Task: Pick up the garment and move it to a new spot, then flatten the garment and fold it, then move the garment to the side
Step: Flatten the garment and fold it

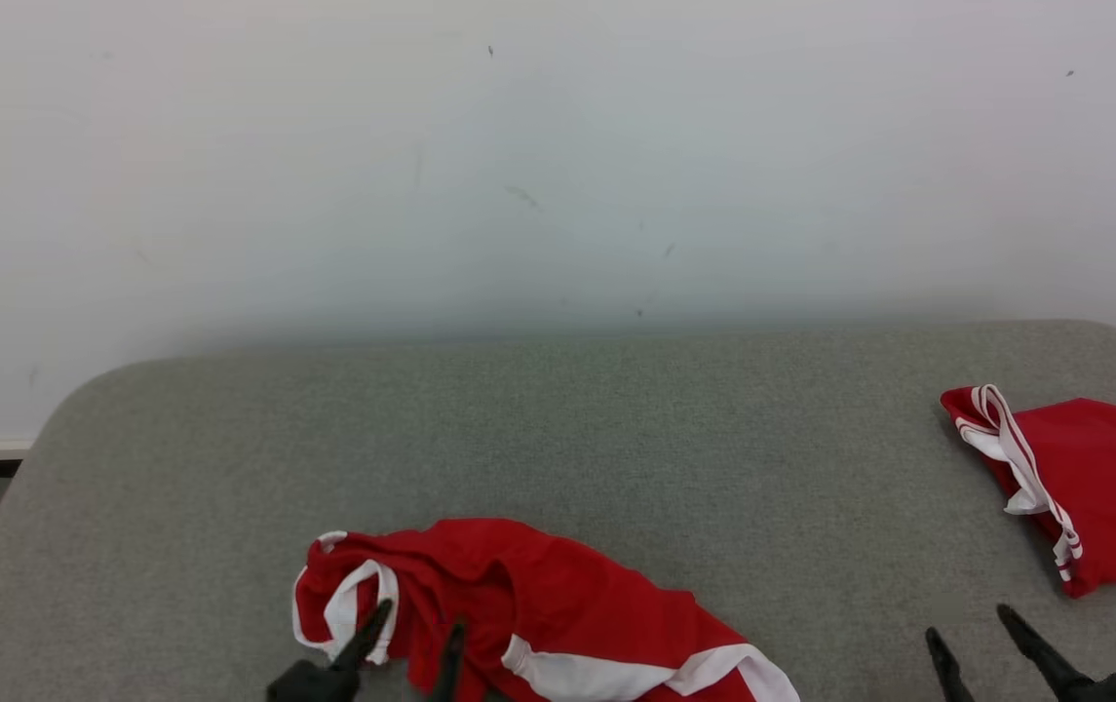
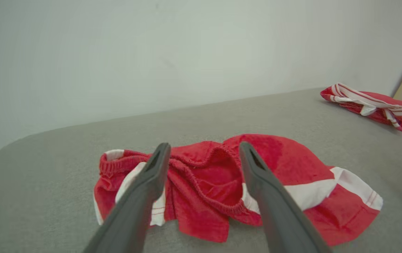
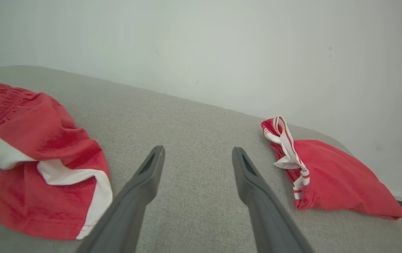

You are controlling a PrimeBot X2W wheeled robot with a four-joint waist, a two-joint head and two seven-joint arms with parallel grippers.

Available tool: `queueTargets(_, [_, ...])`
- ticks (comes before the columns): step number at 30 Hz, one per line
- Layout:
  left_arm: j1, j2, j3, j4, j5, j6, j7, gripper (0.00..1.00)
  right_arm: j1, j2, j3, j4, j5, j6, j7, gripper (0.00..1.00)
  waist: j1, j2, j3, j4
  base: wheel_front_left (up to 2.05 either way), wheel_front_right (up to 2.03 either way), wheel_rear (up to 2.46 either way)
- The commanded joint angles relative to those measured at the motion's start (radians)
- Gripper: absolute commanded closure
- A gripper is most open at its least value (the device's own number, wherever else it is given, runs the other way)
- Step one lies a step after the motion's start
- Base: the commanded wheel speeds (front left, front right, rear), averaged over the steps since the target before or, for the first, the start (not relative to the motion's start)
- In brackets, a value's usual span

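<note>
In the head view the garment, red with white bands, lay crumpled at the near edge of the grey pad. The left gripper stood at its left end, fingers spread. The right gripper was well apart from it over bare pad, fingers also spread and holding nothing. A second red piece lay folded at the far right.

In the left wrist view the left gripper's fingers straddled the bunched waistband, one on each side. Whether they touched the cloth could not be told. The step in hand looked like the first pick-up. A good grasp would likely go down onto that thick elastic ridge and close across it, since a pinch on one loose layer would probably slip or lift only a flap.

In the right wrist view the garment's white-banded hem lay to the left of the open fingers, and the folded piece to their right. The right gripper would probably do best to take that hem, so the cloth hangs spread when carried. It should keep clear of the folded piece so as not to drag it.
</note>
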Motion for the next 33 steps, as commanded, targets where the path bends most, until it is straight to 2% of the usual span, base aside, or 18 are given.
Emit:
queueTargets(1, [-0.013,0.003,-0.023,0.004,-0.029,-0.009,0.043,0.0,-0.007,-0.018,0.031,-0.017,0.024,-0.002,0.033,0.0,0.0,-0.0001,0.007,-0.003,0.0,0.0,0.0])
queueTargets(5, [-0.054,0.012,-0.103,0.036,-0.069,-0.023,0.159,0.0,-0.016,-0.059,0.151,-0.022,0.076,-0.002,0.146,0.0,0.0,-0.0001,0.035,-0.008,0.0,0.0,0.0])
queueTargets(9, [-0.106,0.02,-0.166,0.079,-0.101,-0.028,0.206,0.0,-0.042,-0.063,0.255,0.027,0.103,-0.002,0.208,0.0,0.0,-0.0001,0.069,-0.01,0.0,0.0,0.0])
queueTargets(17, [-0.18,0.04,-0.18,0.168,-0.097,-0.023,0.199,0.0,-0.137,-0.01,0.362,0.173,0.095,-0.002,0.171,0.0,0.0,-0.0001,0.119,-0.019,0.0,0.0,0.0])
queueTargets(23, [-0.22,0.041,-0.179,0.213,-0.092,-0.015,0.18,0.0,-0.198,0.026,0.387,0.259,0.098,-0.002,0.126,0.0,0.0,-0.0001,0.148,-0.009,0.0,0.0,0.0])
queueTargets(33, [-0.249,0.04,-0.23,0.25,-0.122,-0.022,0.184,0.0,-0.25,0.038,0.42,0.337,0.109,-0.002,0.078,0.0,0.0,-0.0001,0.173,0.003,0.0,0.0,0.0])
